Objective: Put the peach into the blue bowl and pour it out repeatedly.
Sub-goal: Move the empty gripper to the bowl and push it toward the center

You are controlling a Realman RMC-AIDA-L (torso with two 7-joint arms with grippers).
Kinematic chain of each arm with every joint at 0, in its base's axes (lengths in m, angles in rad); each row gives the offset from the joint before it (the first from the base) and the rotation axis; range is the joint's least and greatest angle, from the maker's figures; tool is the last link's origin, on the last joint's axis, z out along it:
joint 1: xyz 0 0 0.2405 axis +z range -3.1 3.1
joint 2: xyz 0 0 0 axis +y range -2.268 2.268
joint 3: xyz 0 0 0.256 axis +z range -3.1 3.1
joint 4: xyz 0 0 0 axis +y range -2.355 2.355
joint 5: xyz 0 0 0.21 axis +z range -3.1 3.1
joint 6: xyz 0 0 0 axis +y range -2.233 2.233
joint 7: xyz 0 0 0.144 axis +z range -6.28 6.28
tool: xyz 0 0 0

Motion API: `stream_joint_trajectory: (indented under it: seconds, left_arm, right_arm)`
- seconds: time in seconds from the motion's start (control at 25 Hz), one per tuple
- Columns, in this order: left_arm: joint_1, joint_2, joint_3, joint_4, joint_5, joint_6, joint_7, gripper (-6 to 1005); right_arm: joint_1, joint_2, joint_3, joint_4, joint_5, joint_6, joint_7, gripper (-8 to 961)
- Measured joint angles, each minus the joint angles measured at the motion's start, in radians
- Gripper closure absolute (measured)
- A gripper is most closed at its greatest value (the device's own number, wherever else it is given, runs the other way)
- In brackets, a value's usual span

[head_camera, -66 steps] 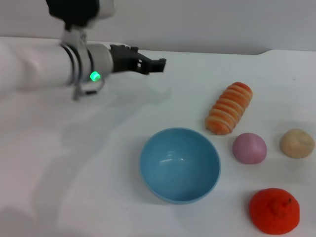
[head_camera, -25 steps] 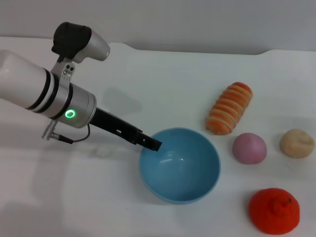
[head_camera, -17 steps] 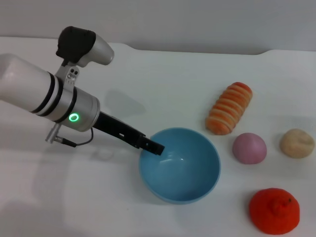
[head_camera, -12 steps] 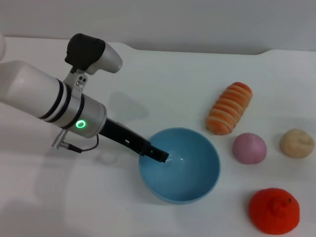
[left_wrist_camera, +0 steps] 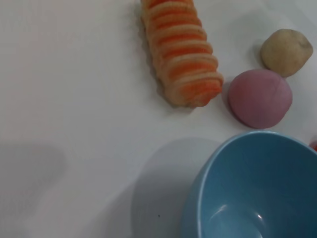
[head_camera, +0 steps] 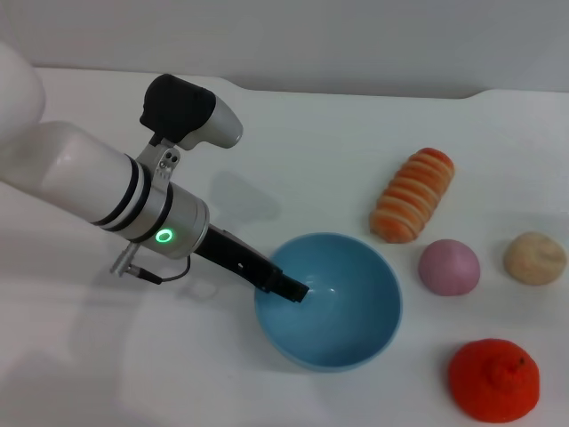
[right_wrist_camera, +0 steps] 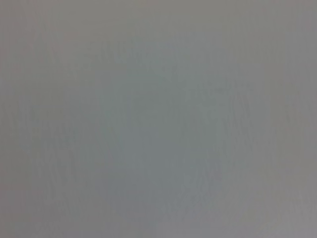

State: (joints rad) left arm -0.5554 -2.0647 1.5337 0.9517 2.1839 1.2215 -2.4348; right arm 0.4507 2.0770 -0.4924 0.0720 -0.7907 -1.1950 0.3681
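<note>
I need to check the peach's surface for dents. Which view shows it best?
The left wrist view: the peach looms large, whole and unobstructed beside the blue bowl. The head view shows it smaller; the right wrist view shows only blank grey.

Light blue deep round bowl (head_camera: 342, 334), upright, glossy inside, holding no fruit. Small matte pink-mauve peach (head_camera: 449, 266) just beside the bowl, at its right, resting apart on the table.

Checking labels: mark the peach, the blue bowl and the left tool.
peach (head_camera: 449, 267): head view, top of its dome.
blue bowl (head_camera: 369, 267): head view, far inner wall.
left tool (head_camera: 292, 291): head view, tip at the bowl's rim.
</note>
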Motion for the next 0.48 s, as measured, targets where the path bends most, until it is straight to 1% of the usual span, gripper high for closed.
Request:
stream_joint_trajectory:
  seconds: [0.24,0.36,0.48]
  left_arm:
    - [-0.005,0.004,0.001,-0.005,-0.001,0.004,-0.001,279]
    - [-0.011,0.003,0.005,-0.017,-0.001,0.003,0.001,406]
    - [-0.032,0.003,0.016,-0.056,0.000,-0.015,0.000,532]
  right_arm:
    - [-0.001,0.000,0.000,0.001,0.001,0.000,0.000,174]
    - [-0.001,0.001,0.000,0.002,0.001,0.000,0.000,174]
    - [-0.001,0.001,0.000,0.002,0.002,0.000,0.000,174]
